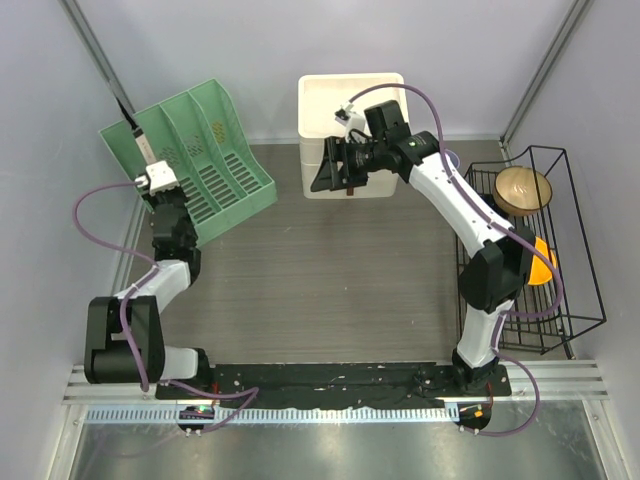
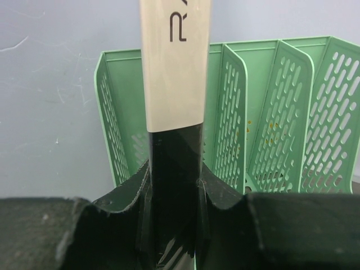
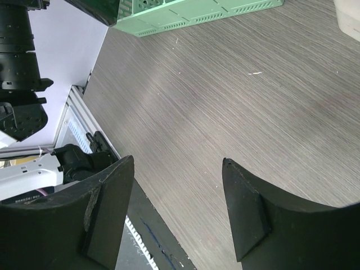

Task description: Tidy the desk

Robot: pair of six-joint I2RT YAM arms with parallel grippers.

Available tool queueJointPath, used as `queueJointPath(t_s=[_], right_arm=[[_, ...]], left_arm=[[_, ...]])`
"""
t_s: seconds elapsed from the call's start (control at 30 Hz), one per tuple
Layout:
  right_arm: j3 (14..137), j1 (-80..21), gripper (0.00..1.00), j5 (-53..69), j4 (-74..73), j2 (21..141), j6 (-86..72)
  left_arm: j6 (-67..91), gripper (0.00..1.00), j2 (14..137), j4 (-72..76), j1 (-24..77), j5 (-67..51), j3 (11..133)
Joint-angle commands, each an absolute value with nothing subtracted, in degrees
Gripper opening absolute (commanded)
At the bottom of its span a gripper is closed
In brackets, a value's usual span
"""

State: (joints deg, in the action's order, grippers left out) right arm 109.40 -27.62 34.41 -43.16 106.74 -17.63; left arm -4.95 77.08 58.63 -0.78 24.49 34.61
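The desk (image 1: pixel 330 290) is a dark wood-grain tabletop, and it fills the right wrist view (image 3: pixel 225 84). My left gripper (image 1: pixel 158 182) is at the far left, shut on a flat black notebook with a beige band (image 2: pixel 175 73), held upright and edge-on (image 1: pixel 138 138) at the left slot of the green file rack (image 1: pixel 205 155). In the left wrist view the gripper (image 2: pixel 174 188) clamps the notebook's black lower part, with the rack (image 2: pixel 270 112) behind it. My right gripper (image 1: pixel 322 168) is open and empty, held above the desk (image 3: pixel 177 169) in front of the white bin (image 1: pixel 350 105).
A black wire basket (image 1: pixel 570 300) stands at the right edge, holding a wooden bowl (image 1: pixel 523 190) and an orange object (image 1: pixel 543 262). A black-and-metal rail (image 1: pixel 340 385) runs along the front edge. The green rack's corner shows at the top of the right wrist view (image 3: pixel 185 14).
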Motion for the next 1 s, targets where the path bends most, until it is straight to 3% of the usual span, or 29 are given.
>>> queueJointPath(t_s=[0.0, 0.47, 0.97], right_arm=[[109.51, -27.33, 0.69, 36.73, -42.10, 107.40, -16.70], [108.46, -27.33, 0.68, 38.58, -41.57, 108.72, -16.88], [107.23, -27.33, 0.68, 39.72, -40.87, 109.77, -16.70]], left_arm=[[-5.45, 0.00, 77.87, 73.65, -2.11, 23.03, 34.63], [-8.09, 0.00, 86.92, 88.67, -4.57, 21.18, 31.29], [-1.50, 0.00, 88.33, 88.59, -8.88, 18.90, 30.76]])
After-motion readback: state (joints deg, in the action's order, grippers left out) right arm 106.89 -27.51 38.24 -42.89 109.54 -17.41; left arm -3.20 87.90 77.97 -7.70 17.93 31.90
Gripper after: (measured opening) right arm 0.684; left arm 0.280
